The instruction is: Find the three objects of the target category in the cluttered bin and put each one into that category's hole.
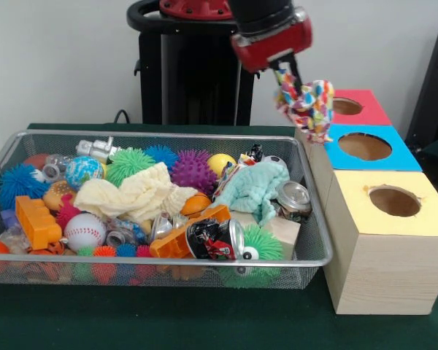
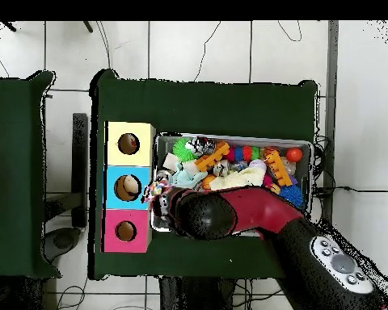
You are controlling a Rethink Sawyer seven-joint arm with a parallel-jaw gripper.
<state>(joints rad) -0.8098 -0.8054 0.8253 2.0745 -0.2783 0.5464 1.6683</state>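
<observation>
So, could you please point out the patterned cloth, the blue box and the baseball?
patterned cloth (image 1: 308, 102), front view, middle of the hanging bundle.
blue box (image 1: 398, 149), front view, bare blue top right of the hole.
baseball (image 1: 85, 231), front view, its white middle.

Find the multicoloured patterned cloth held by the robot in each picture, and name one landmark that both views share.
Front view: the patterned cloth hangs from the gripper, upper right, beside the blue-topped box.
Overhead view: the cloth shows left of centre, between the wire bin and the blue-topped box.
Shared landmark: the blue-topped box, middle of the three.
</observation>
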